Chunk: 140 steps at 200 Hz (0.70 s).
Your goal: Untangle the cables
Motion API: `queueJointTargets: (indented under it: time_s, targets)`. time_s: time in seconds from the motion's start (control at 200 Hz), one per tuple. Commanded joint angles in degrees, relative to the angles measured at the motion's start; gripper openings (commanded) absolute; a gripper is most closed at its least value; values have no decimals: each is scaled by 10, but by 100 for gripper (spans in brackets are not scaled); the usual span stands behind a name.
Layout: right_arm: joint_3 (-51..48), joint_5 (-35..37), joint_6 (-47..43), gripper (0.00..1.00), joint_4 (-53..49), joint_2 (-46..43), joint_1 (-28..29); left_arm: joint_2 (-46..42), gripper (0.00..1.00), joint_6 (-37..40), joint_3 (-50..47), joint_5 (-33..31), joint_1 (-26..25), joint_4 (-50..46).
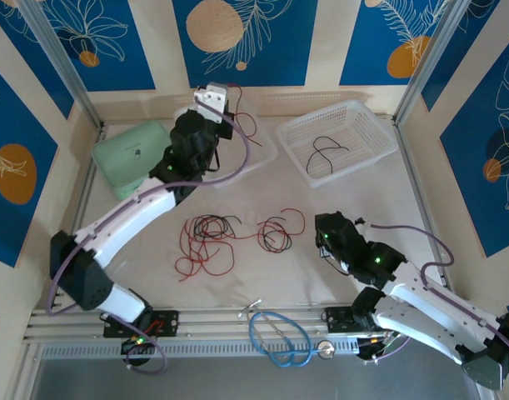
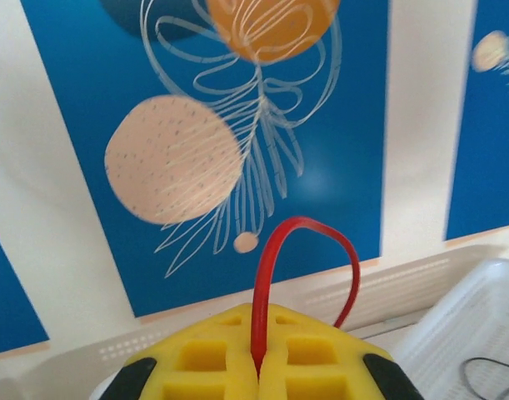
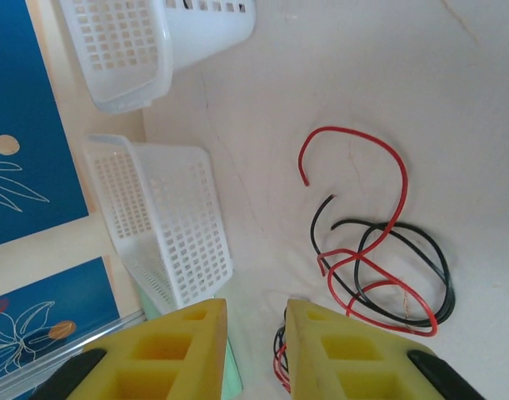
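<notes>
- While the left arm (image 1: 121, 221) stretches from its base at the near-left corner diagonally toward the back wall, the left gripper (image 1: 211, 102) hangs raised above the far edge of a clear basket (image 1: 262, 154).
- Seen from the left wrist, its yellow fingers (image 2: 321, 367) are pressed together, clamping a red cable (image 2: 300, 223) that arches up from between them and curves down on the right.
- The right arm (image 1: 421, 292) lies folded low from the near-right corner, and the right gripper (image 1: 325, 227) points left, toward the middle of the table (image 1: 362, 208).
- Seen from the right wrist, its jaws stand a little apart and grasp nothing.
- Two loose red-and-black knots lie side by side on the table between the arms: the left tangle (image 1: 206, 240) and the right tangle (image 1: 276, 233), the latter just beside the right gripper.
- A black cable (image 1: 325, 154) lies curled inside the white basket (image 1: 379, 125) at the far right.
- A blue cable loop (image 1: 279, 337) sits at the near edge between the two bases.
- A pale green pad (image 1: 129, 154) lies at the far left, beside the left arm.
</notes>
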Motion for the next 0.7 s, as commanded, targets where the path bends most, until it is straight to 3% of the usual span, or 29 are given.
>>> queueJointTargets:
  time_s: [0.0, 0.205, 0.425, 0.525, 0.605, 0.695]
  targets:
    - [-3, 1, -51, 26, -60, -31, -9, 60, 0, -34, 43, 19, 31, -21]
    - [5, 0, -128, 31, -128, -92, -20, 195, 0, -108, 96, 42, 76, -62]
    - [54, -3, -296, 41, -178, -91, -32, 294, 0, -215, 101, 102, 96, -100]
    - [73, -39, -386, 45, -176, -66, -42, 318, 26, -233, 113, 123, 96, -127]
    - [91, -83, -451, 47, -173, -35, -52, 330, 59, -238, 134, 128, 96, -169]
    - [113, -131, -500, 50, -182, 18, -66, 335, 78, -233, 173, 110, 95, -238]
